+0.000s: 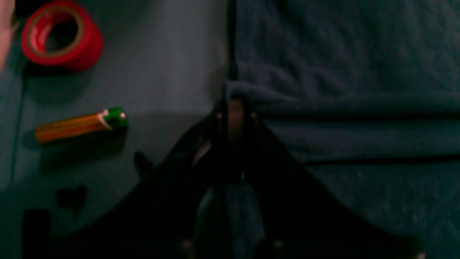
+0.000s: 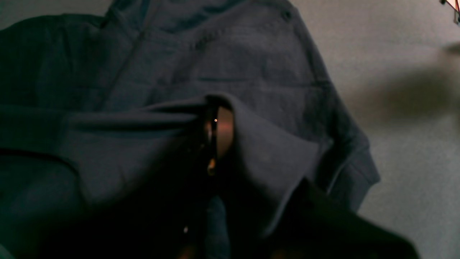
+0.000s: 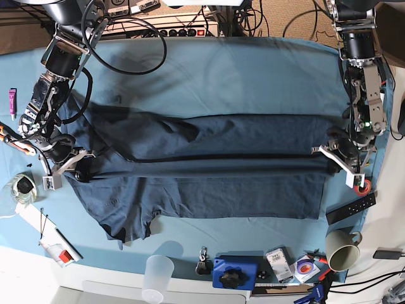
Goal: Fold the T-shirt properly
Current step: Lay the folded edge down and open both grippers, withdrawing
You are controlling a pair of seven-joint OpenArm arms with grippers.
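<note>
The dark navy T-shirt lies spread across the teal table cloth, with a long fold ridge running left to right through its middle. My left gripper is shut on the T-shirt's right edge; in the left wrist view the fingers pinch a raised fold of the T-shirt. My right gripper is shut on the T-shirt's left side near a sleeve; in the right wrist view the fingers clamp a fold of the T-shirt.
A red tape roll and an orange-green battery lie by the left gripper. A mug, plastic cup, blue box and small items line the front edge. Cables and power strips sit behind.
</note>
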